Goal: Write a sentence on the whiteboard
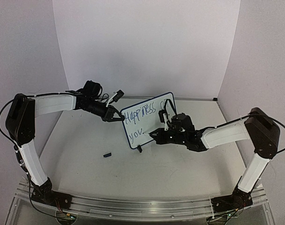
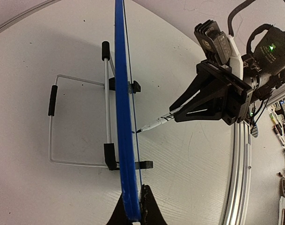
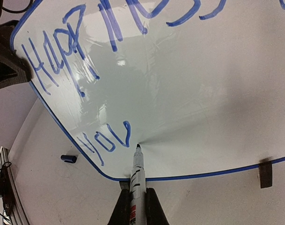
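Note:
The whiteboard (image 1: 149,119) stands upright mid-table on its clip feet, blue-rimmed; the right wrist view shows its face (image 3: 189,93) and the left wrist view its edge (image 2: 123,122). The sentence (image 1: 141,113) reads "Happiness" and a word starting with "O" on the top line, with "you" (image 3: 107,140) below. My left gripper (image 1: 118,116) is shut on the board's left edge (image 2: 133,211). My right gripper (image 1: 157,134) is shut on a slim marker pen (image 3: 138,183). The pen tip (image 3: 138,146) touches the board just right of "you"; the left wrist view shows the pen (image 2: 156,123) meeting the board.
A small dark pen cap (image 1: 106,154) lies on the table in front of the board, seen too in the right wrist view (image 3: 68,159). A wire stand (image 2: 76,122) props the board from behind. The metal rail (image 1: 133,206) runs along the near edge.

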`<state>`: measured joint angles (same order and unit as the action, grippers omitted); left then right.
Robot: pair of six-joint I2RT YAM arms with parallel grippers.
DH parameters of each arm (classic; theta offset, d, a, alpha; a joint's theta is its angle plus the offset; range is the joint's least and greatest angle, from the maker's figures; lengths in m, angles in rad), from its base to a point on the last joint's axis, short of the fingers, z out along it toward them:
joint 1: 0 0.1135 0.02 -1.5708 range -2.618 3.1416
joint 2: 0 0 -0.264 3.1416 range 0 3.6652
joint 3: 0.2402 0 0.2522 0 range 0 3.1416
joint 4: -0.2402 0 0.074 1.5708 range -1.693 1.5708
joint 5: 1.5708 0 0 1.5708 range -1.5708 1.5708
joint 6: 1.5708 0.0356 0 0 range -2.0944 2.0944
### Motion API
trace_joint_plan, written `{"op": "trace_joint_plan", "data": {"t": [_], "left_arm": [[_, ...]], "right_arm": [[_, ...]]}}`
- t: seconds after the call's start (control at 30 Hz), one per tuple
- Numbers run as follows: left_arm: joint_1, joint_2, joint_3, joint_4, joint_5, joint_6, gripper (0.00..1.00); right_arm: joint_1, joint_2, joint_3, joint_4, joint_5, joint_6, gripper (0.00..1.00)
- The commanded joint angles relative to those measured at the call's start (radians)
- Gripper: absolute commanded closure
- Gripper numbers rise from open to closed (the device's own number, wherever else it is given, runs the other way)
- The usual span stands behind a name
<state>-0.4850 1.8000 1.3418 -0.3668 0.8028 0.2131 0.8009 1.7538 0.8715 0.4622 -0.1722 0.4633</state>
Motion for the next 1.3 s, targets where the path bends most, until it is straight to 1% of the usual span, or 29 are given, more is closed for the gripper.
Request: {"op": "trace_joint_plan", "data": {"t": [0.0,0.1,0.33,0.73,1.27], "left_arm": [[-0.026,0.025,-0.006,-0.088,-0.085,0.065,1.00],[-0.027,0.025,-0.006,-0.088,-0.085,0.065,1.00],[-0.027,0.023,-0.006,-0.088,-0.085,0.065,1.00],[-0.027,0.022,-0.006,-0.088,-0.085,0.065,1.00],[-0.028,0.021,-0.007,-0.089,-0.086,0.065,1.00]], "right_arm": [[-0.004,-0.009,0.005,0.030,0.015,-0.009,1.00],[-0.004,-0.019,0.014,0.027,0.015,-0.018,1.00],[-0.004,0.013,0.047,0.020,0.005,-0.026,1.00],[-0.003,-0.004,0.079,0.020,0.011,-0.044,1.00],[-0.004,0.023,0.007,0.021,0.038,-0.017,1.00]]}}
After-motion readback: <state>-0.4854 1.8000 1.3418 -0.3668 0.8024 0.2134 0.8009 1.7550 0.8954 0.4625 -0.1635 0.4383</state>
